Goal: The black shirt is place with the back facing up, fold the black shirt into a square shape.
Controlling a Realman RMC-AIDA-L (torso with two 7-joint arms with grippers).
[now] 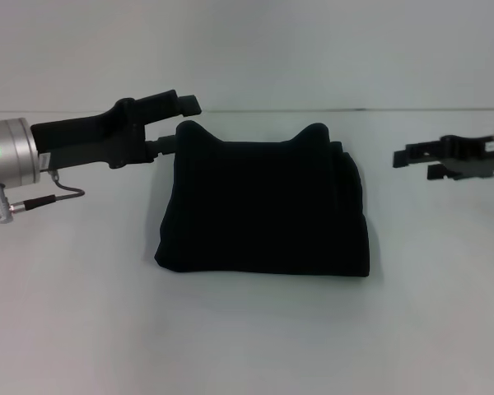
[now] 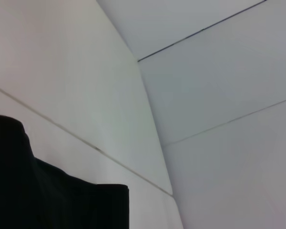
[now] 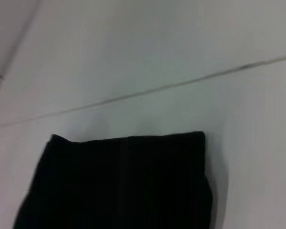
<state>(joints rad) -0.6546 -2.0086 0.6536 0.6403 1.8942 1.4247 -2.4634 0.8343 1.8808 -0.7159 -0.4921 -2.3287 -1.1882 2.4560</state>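
The black shirt (image 1: pixel 263 206) lies folded into a rough square in the middle of the white table, with two small peaks on its far edge. My left gripper (image 1: pixel 179 123) hovers at the shirt's far-left corner, open, its lower finger close to the cloth edge. My right gripper (image 1: pixel 416 163) hangs to the right of the shirt, apart from it, open and holding nothing. In the left wrist view the shirt (image 2: pixel 38 195) shows as a dark mass. In the right wrist view a folded edge of the shirt (image 3: pixel 124 186) shows.
The white table (image 1: pixel 247 337) spreads around the shirt on all sides. A pale wall rises behind the table's far edge (image 1: pixel 395 109). A grey cable (image 1: pixel 58 193) hangs under the left wrist.
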